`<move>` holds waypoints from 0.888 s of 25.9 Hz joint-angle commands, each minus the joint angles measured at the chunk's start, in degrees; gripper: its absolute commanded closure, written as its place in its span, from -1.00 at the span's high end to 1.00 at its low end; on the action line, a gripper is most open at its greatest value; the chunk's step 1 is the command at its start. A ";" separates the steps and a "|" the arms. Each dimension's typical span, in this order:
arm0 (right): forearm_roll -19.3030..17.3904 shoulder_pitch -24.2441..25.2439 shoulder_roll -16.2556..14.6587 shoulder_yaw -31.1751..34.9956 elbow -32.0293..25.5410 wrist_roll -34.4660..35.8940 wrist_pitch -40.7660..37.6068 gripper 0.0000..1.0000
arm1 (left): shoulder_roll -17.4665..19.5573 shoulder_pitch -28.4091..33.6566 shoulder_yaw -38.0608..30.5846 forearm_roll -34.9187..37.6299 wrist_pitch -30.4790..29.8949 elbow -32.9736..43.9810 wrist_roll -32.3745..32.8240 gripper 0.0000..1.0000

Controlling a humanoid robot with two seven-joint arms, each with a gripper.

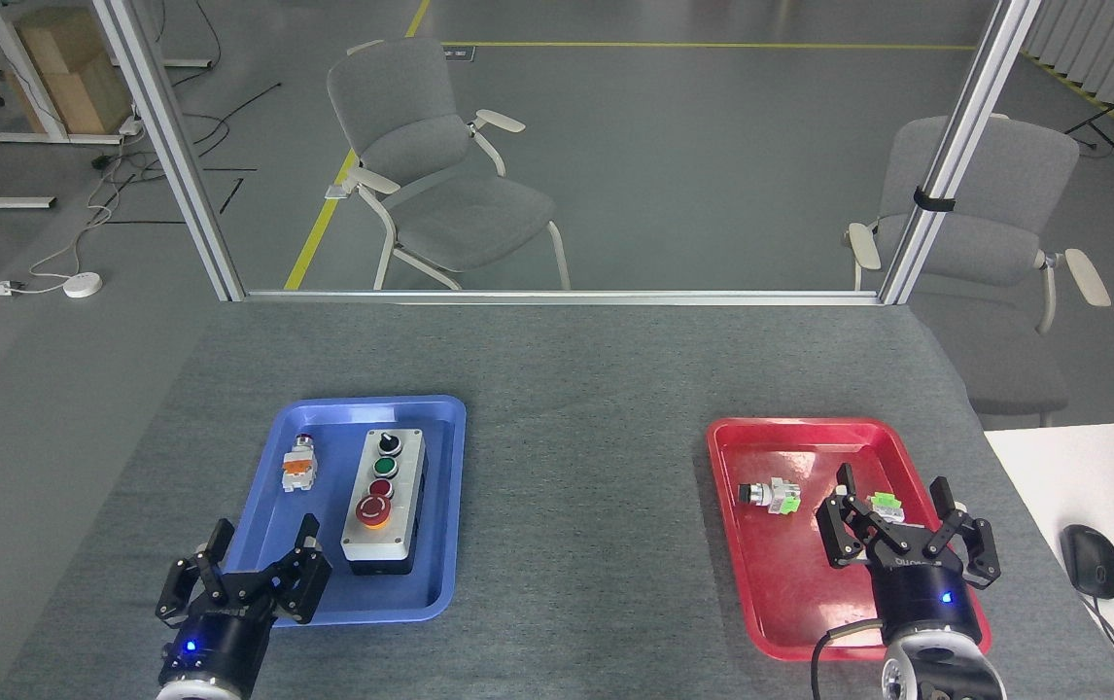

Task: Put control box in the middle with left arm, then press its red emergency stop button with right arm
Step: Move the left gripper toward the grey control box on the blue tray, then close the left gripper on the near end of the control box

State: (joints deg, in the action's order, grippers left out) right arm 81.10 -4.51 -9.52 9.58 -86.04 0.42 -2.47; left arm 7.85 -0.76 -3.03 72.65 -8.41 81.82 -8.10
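The control box (pixel 385 496), a light-grey lid over a black base, lies lengthwise in the blue tray (pixel 440 428) on the table's left. Its red emergency stop button (pixel 371 508) sits on a yellow ring at the near end of the row. My left gripper (pixel 263 534) hangs open over the tray's near-left corner, left of the box and apart from it, with nothing between its fingers. My right gripper (pixel 892 482) stands open above the red tray (pixel 790 433), holding nothing. The middle (pixel 581 496) is bare grey felt between the two trays.
A small white-and-orange switch part (pixel 298 466) lies in the blue tray left of the box. Two small parts with green (pixel 771 496) (pixel 886 504) lie in the red tray. A white desk with a mouse (pixel 1089 561) adjoins the table's right edge.
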 commanded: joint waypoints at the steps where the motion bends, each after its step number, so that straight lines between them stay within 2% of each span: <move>1: -0.06 -0.06 -0.06 0.00 0.00 -0.07 -0.08 0.98 | -0.55 0.50 3.82 10.50 1.47 -1.13 -0.69 0.97; 3: -0.06 -0.59 0.03 -0.09 0.00 -0.07 -0.08 0.98 | -2.40 -0.73 5.14 14.54 4.19 -2.71 -0.16 0.97; 7: -0.06 -0.59 -0.14 -0.09 0.00 -0.07 -0.08 0.98 | -4.07 -4.77 5.32 14.63 4.90 -8.25 2.04 0.97; 12: -0.06 -0.59 -0.06 -0.09 0.00 -0.07 -0.08 0.98 | -5.12 -5.39 5.32 14.10 4.99 -11.59 6.78 0.97; 23: 0.03 -0.41 0.03 2.72 0.09 -0.07 -0.51 0.98 | -6.79 -7.41 5.32 13.05 4.99 -13.96 7.22 0.97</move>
State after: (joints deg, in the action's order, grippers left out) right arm 81.05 -4.96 -9.56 11.83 -86.01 0.34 -2.86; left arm 1.37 -7.26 2.27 85.96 -3.44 68.85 -0.98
